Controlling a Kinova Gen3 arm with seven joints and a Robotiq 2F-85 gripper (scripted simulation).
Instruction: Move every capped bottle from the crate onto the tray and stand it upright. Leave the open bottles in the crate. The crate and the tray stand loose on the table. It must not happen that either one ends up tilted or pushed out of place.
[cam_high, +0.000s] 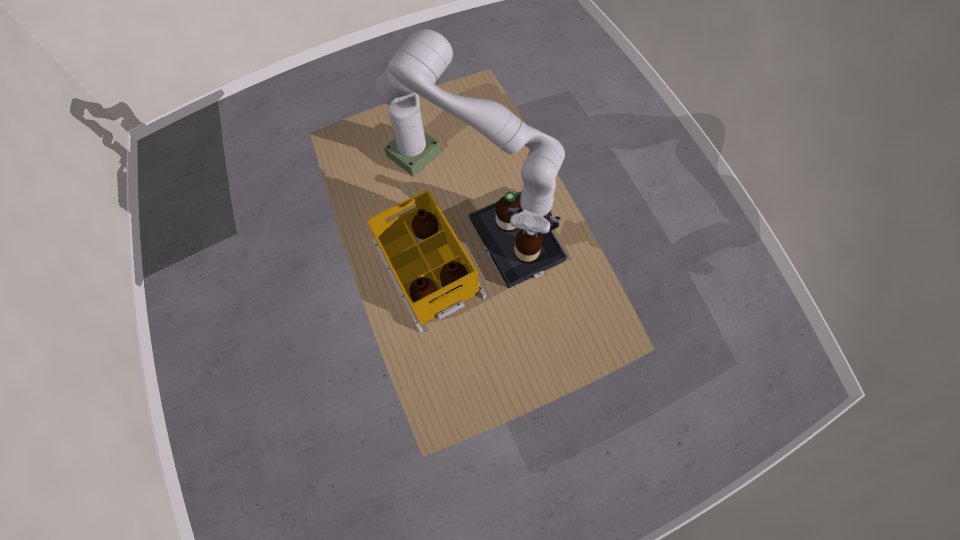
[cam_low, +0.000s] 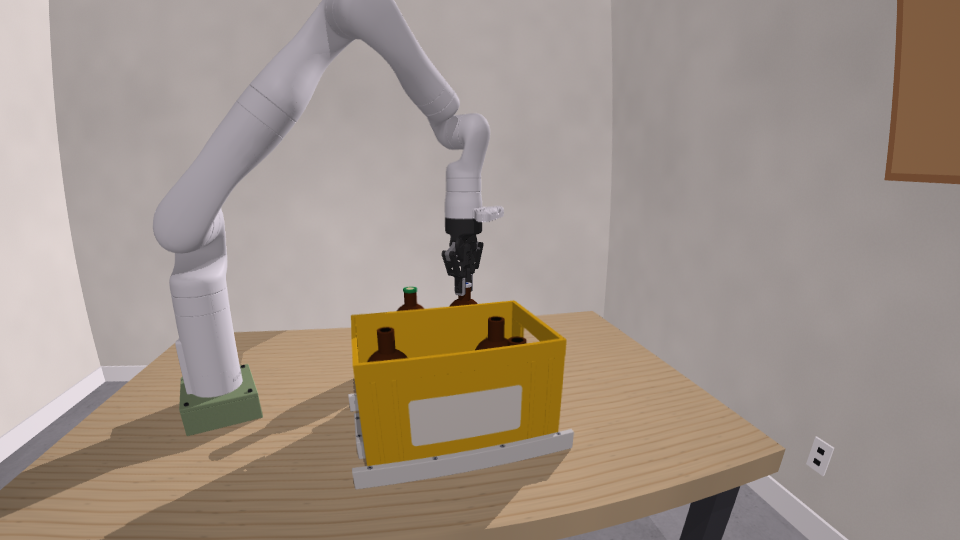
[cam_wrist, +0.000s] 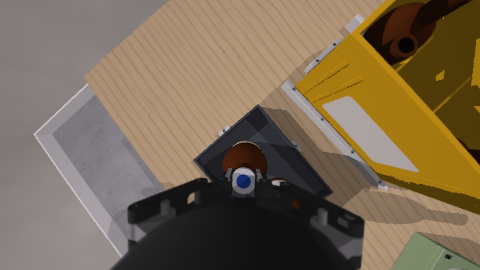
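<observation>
A pale arm with a black gripper
The robot's arm (cam_high: 480, 115) (cam_low: 268, 107) was a smooth, pale grey-white, built of rounded, tube-like segments with bulging, dome-shaped joints and thin dark seam lines ringing them. Its base plate (cam_high: 414, 168) (cam_low: 221, 414) (cam_wrist: 425, 250) was a squared green block with small dark screws near the corners, and the column above it was a plain pale cylinder. Near the wrist, a light grey, knobbly fitting (cam_high: 530, 221) (cam_low: 490, 213) stuck out to one side. Below that sat a black collar (cam_low: 463, 226), and the gripper (cam_high: 530, 232) (cam_low: 463, 287) (cam_wrist: 243, 175) was mostly black, with angular, hinged linkages and small grey parts near its fingertips.
</observation>
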